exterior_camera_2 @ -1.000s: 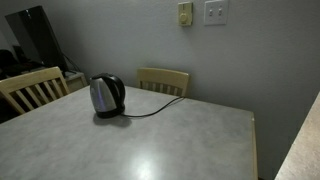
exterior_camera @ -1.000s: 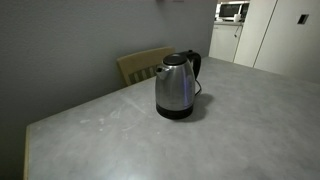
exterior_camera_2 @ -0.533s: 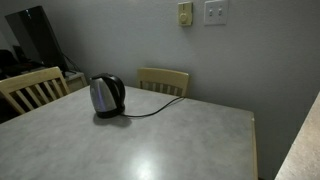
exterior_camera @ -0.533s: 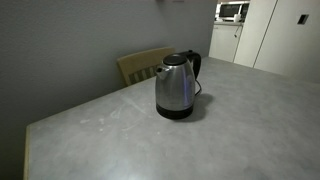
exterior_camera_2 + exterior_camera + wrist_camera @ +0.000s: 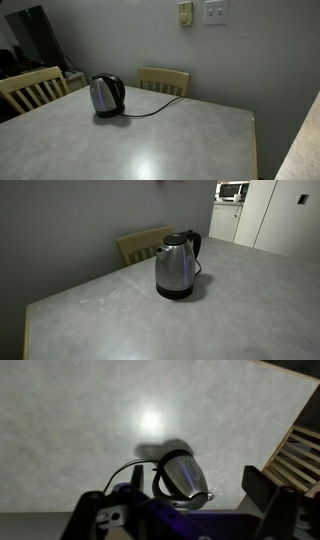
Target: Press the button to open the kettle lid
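The brushed steel kettle (image 5: 175, 268) stands upright on its black base on the grey table, and shows in both exterior views (image 5: 107, 97). Its lid (image 5: 176, 241) sits down on the narrow top, and the black handle is behind it. The arm does not show in either exterior view. In the wrist view the kettle (image 5: 180, 472) lies well below and between the two dark fingers of my gripper (image 5: 198, 482). The jaws stand wide apart and hold nothing. The lid is hard to make out there.
A black cord (image 5: 150, 110) runs from the kettle across the table (image 5: 240, 310) toward the wall. Wooden chairs stand at the table's edges (image 5: 163, 80) (image 5: 32, 88) (image 5: 143, 245); chair slats (image 5: 300, 455) show in the wrist view.
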{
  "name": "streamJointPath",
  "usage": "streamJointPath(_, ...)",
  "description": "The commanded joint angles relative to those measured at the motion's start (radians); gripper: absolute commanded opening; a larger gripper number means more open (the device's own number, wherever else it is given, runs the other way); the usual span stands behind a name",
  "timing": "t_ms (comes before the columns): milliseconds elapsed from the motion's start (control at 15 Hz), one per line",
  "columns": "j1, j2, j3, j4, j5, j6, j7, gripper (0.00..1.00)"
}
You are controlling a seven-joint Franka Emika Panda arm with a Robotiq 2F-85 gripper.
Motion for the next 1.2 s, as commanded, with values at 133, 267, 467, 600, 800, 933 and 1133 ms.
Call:
streamJointPath(133, 0.043, 0.303, 0.11, 0.272, 0.009, -0.084, -0.003, 1.0)
streamJointPath(267, 0.047, 0.407, 0.161, 0.355, 0.006, -0.143, 0.005, 1.0)
streamJointPath(467, 0.04, 0.555, 0.232, 0.449, -0.008, -0.205, 0.007, 1.0)
streamJointPath(600, 0.031, 0.643, 0.27, 0.507, -0.02, -0.218, 0.008, 1.0)
streamJointPath(800, 0.014, 0.746, 0.301, 0.574, 0.014, -0.168, -0.031, 1.0)
streamJointPath(933, 0.001, 0.788, 0.319, 0.605, 0.033, -0.111, -0.04, 1.0)
streamJointPath(1133, -0.031, 0.838, 0.334, 0.645, 0.097, -0.041, -0.056, 1.0)
